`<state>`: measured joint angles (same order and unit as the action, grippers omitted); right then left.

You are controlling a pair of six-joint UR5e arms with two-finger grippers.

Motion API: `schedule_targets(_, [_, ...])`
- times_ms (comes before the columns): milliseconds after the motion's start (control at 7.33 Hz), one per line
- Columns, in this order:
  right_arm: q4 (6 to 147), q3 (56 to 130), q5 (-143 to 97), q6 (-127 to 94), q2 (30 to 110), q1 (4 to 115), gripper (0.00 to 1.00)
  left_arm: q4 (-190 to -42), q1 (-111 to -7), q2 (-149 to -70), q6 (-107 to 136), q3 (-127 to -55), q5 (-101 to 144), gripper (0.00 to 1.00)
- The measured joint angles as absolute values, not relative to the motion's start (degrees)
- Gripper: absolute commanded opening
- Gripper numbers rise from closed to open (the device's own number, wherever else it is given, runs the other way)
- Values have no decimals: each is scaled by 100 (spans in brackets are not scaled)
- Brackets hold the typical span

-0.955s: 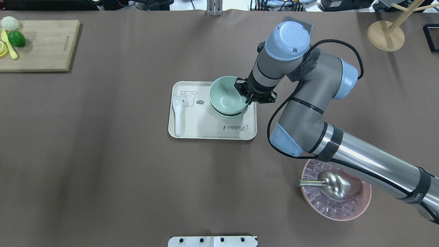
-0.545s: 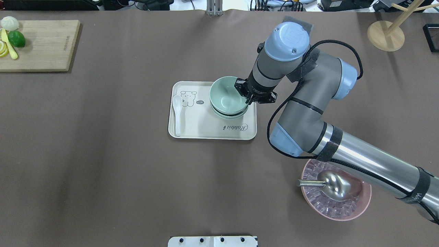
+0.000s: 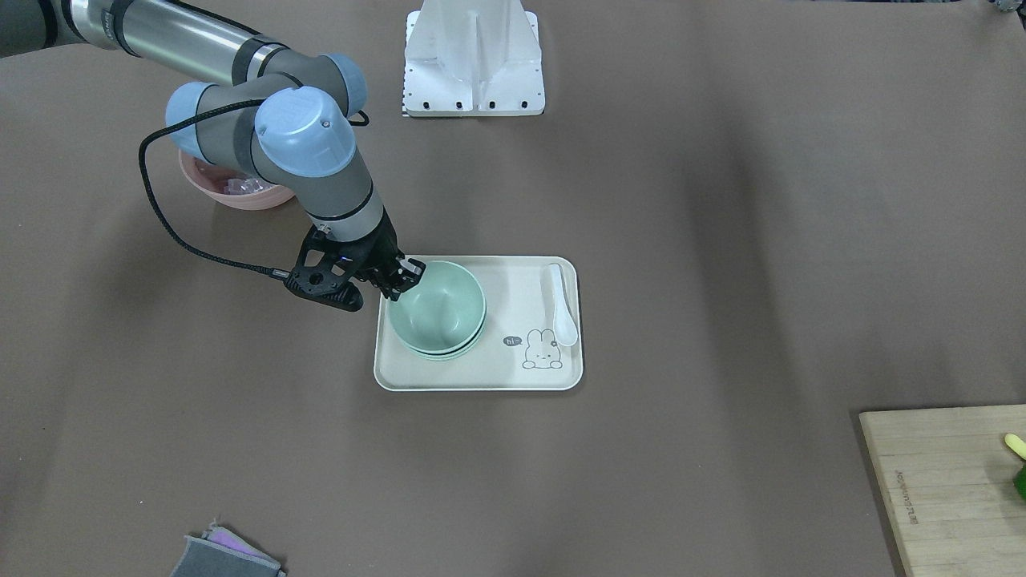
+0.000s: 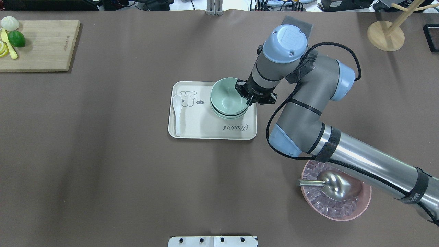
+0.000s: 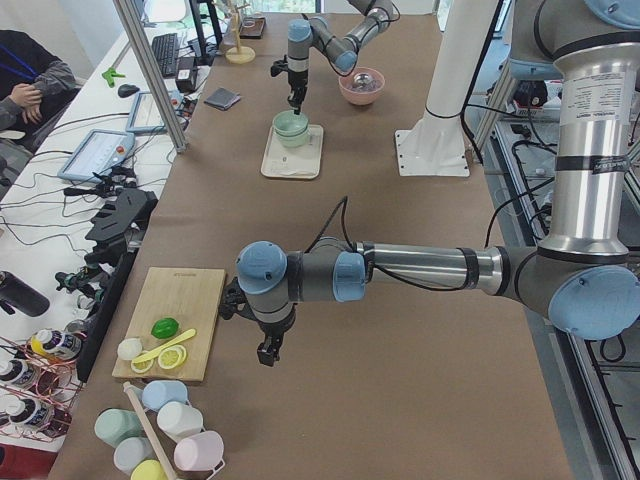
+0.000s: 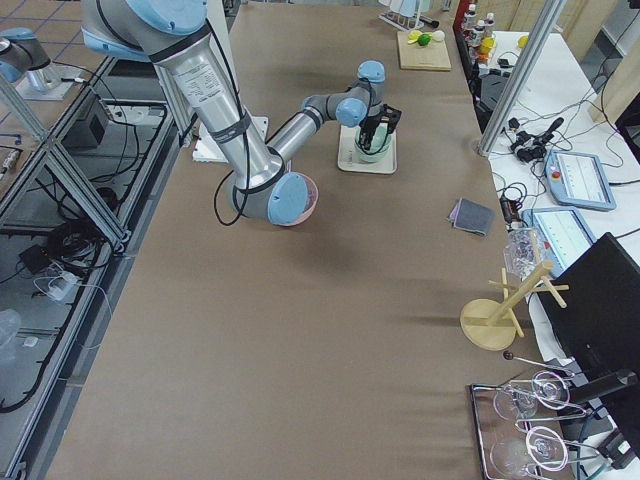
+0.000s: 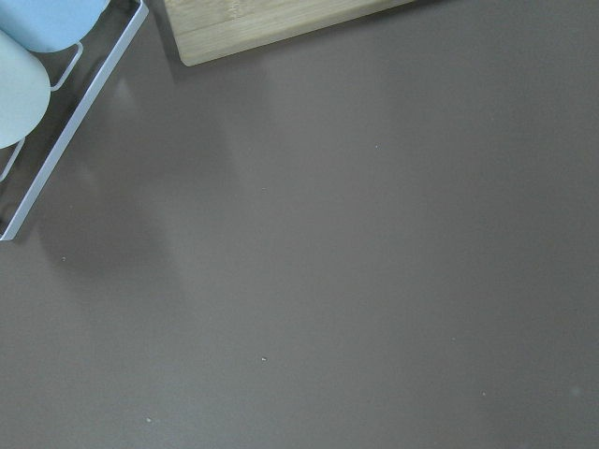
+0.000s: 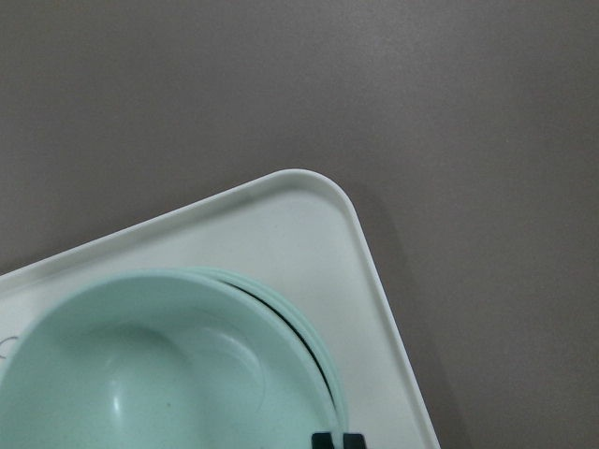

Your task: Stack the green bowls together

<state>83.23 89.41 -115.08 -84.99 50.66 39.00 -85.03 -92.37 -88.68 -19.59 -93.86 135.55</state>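
Observation:
The pale green bowls [image 4: 229,99] stand nested in one stack on the right part of the cream tray [image 4: 205,127]. The stack also shows in the front view [image 3: 437,308] and the right wrist view [image 8: 168,374], where lower rims show behind the top bowl. My right gripper [image 4: 249,100] is at the stack's right side, shut on the rim of the top bowl; its fingertips [image 8: 324,439] show close together at the rim. My left gripper [image 5: 266,352] shows only in the exterior left view, near a cutting board; I cannot tell whether it is open or shut.
A white spoon [image 4: 177,113] lies at the tray's left end. A pink bowl [image 4: 343,212] with ice cubes and a metal scoop [image 4: 334,187] sits under my right forearm. A cutting board [image 4: 44,44] with fruit is at the far left, and a wooden stand [image 4: 386,34] at the far right.
My right arm has shifted slightly and the top green bowl has settled a little lower onto the stack. The gripper stays on its rim.

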Motion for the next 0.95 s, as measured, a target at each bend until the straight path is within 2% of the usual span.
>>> schedule_targets(955, [8312,8927,-11446,-8499,5068,3821,0,-8507,-9237,-8868,-1958,-9378,13562,99])
